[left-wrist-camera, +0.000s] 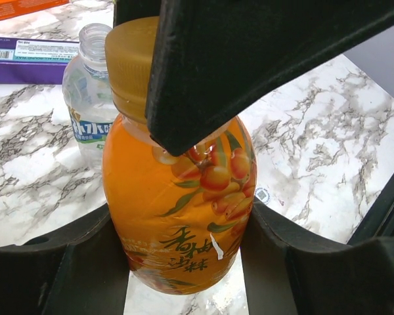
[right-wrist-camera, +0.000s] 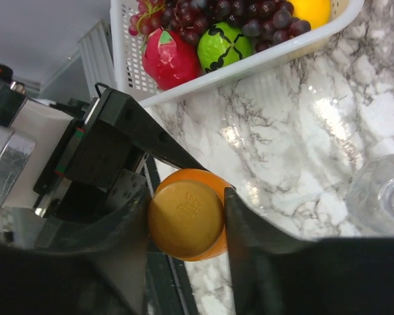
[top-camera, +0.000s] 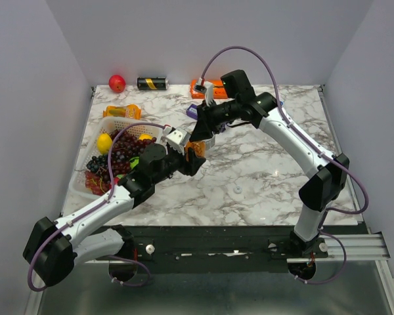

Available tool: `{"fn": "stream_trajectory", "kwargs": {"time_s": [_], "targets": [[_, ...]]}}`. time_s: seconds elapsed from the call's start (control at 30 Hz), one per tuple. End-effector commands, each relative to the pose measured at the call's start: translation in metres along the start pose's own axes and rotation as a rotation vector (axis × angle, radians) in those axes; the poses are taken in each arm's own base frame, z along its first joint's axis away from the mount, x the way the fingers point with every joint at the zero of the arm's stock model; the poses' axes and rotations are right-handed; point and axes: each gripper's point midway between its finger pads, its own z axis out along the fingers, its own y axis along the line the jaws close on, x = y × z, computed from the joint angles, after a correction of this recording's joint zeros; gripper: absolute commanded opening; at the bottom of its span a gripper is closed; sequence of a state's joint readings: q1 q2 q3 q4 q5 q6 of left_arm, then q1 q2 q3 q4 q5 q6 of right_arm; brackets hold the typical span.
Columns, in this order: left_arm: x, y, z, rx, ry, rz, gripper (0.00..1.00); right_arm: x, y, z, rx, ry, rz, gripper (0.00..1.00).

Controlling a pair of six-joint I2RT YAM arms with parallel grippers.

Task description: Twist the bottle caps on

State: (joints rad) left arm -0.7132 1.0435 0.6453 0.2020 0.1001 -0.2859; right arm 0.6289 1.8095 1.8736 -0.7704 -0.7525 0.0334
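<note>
We take the orange bottle [left-wrist-camera: 184,216] as our reference; it is held upright above the marble bench [top-camera: 262,164]. The left tool [left-wrist-camera: 184,243] pinches the bottle low on its body, one black finger pressed against each side of the printed label. The orange cap [right-wrist-camera: 186,220] sits on top of the bottle's neck. The right tool [right-wrist-camera: 186,210] reaches it from above, with its two fingers pressed against opposite sides of the cap so that it is gripped between them. We cannot tell how far the cap is threaded on.

Just behind the orange bottle, on the side away from the arm bases, stands a clear bottle [left-wrist-camera: 88,111] with a pale label band. Its neck is open and bears no cap. We cannot tell whether the two bottles touch. A whitish cap [top-camera: 237,189] lies flat on the bench, apart from the orange bottle, on its right and nearer the arm bases. To the left of the orange bottle sits a white basket [top-camera: 128,123] holding grapes and other fruit.
</note>
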Motion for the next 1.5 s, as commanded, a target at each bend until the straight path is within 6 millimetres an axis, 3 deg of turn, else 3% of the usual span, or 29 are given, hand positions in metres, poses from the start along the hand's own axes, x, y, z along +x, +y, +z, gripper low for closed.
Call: {"fn": "stream_trajectory", "kwargs": {"time_s": [0.0, 0.03, 0.07, 0.1, 0.13, 0.2, 0.23, 0.33, 0.37, 0.4, 0.47, 0.53, 0.57, 0.6, 0.63, 0.7, 0.73, 0.93, 1.47], "targets": [[-0.027, -0.007, 0.003, 0.035, -0.075, 0.024, 0.00, 0.001, 0.000, -0.001, 0.000, -0.002, -0.074, 0.30], [-0.027, -0.005, 0.003, 0.031, -0.074, 0.031, 0.02, 0.001, 0.001, -0.002, -0.008, -0.002, -0.084, 0.25], [-0.024, -0.004, 0.004, 0.029, -0.066, 0.040, 0.14, 0.001, 0.004, -0.004, -0.009, -0.003, -0.100, 0.19], [-0.024, -0.002, 0.004, 0.023, -0.062, 0.047, 0.30, 0.002, 0.002, -0.007, 0.005, 0.004, -0.132, 0.18], [-0.022, 0.000, 0.003, 0.017, -0.057, 0.069, 0.62, -0.003, 0.009, -0.018, 0.017, -0.014, -0.168, 0.17], [-0.009, 0.008, 0.002, -0.007, -0.020, 0.099, 0.82, -0.002, 0.007, -0.032, 0.060, -0.010, -0.218, 0.16], [-0.004, 0.011, 0.002, -0.011, -0.001, 0.145, 0.99, -0.005, 0.011, -0.045, 0.083, -0.027, -0.247, 0.16], [0.026, 0.022, -0.004, -0.028, 0.102, 0.208, 0.99, 0.006, -0.005, -0.072, 0.176, -0.021, -0.270, 0.15], [0.031, 0.026, -0.009, -0.033, 0.120, 0.239, 0.99, 0.005, -0.008, -0.093, 0.225, -0.050, -0.282, 0.15], [0.040, 0.028, -0.013, -0.033, 0.137, 0.248, 0.99, 0.021, -0.021, -0.095, 0.254, -0.023, -0.255, 0.15], [0.041, 0.030, -0.020, -0.039, 0.134, 0.260, 0.99, 0.030, -0.042, -0.122, 0.351, -0.045, -0.253, 0.15], [0.045, 0.030, -0.024, -0.040, 0.138, 0.257, 0.99, 0.051, -0.066, -0.127, 0.389, -0.053, -0.241, 0.14], [0.046, 0.031, -0.026, -0.042, 0.147, 0.257, 0.99, 0.056, -0.082, -0.138, 0.428, -0.072, -0.229, 0.15], [0.045, 0.031, -0.026, -0.044, 0.147, 0.256, 0.99, 0.049, -0.085, -0.146, 0.449, -0.121, -0.280, 0.15], [0.046, 0.032, -0.026, -0.050, 0.153, 0.258, 0.99, 0.069, -0.097, -0.140, 0.440, -0.107, -0.277, 0.15], [0.045, 0.034, -0.025, -0.065, 0.162, 0.254, 0.99, 0.063, -0.117, -0.152, 0.489, -0.191, -0.321, 0.15], [0.045, 0.035, -0.024, -0.074, 0.169, 0.250, 0.99, 0.074, -0.130, -0.149, 0.507, -0.177, -0.317, 0.15], [0.038, 0.041, -0.020, -0.109, 0.172, 0.258, 0.99, 0.074, -0.182, -0.151, 0.587, -0.185, -0.312, 0.15], [0.043, 0.058, -0.012, -0.141, 0.238, 0.264, 0.99, 0.076, -0.254, -0.141, 0.688, -0.134, -0.330, 0.24]]}}
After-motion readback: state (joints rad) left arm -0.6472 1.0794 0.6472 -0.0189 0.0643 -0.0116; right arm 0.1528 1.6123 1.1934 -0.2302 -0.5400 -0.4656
